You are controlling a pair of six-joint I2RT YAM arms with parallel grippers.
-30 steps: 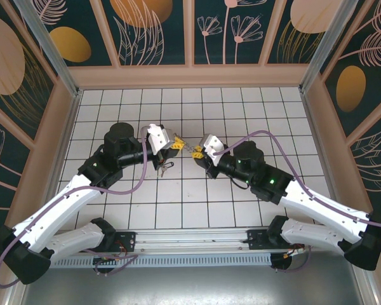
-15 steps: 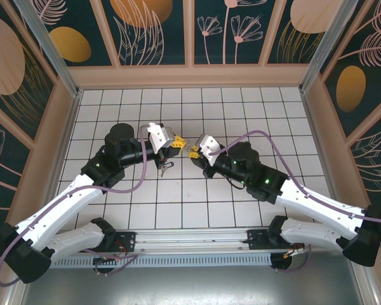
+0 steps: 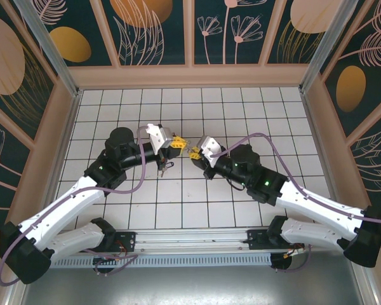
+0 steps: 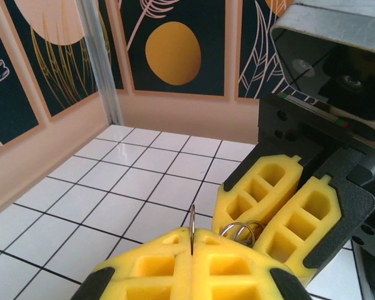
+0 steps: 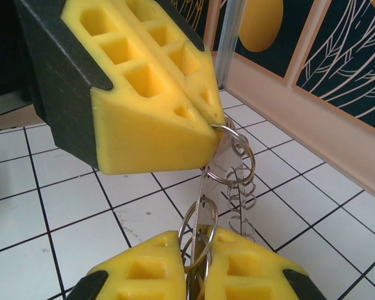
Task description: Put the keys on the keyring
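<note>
I read both arms meeting tip to tip above the middle of the tiled table (image 3: 254,108): the left gripper (image 3: 176,145) is clamped shut on the rim of the keyring (image 5: 251,164), whose small wire loops dangle below its yellow fingers (image 5: 144,119). The right gripper (image 3: 193,152) is likewise closed, pinching the keys (image 5: 211,172) by their loop (the silvery blade rises from its fingertips and lies against the keyring, touching it). I cannot tell from either wrist view whether that loop is threaded through the ring.
</note>
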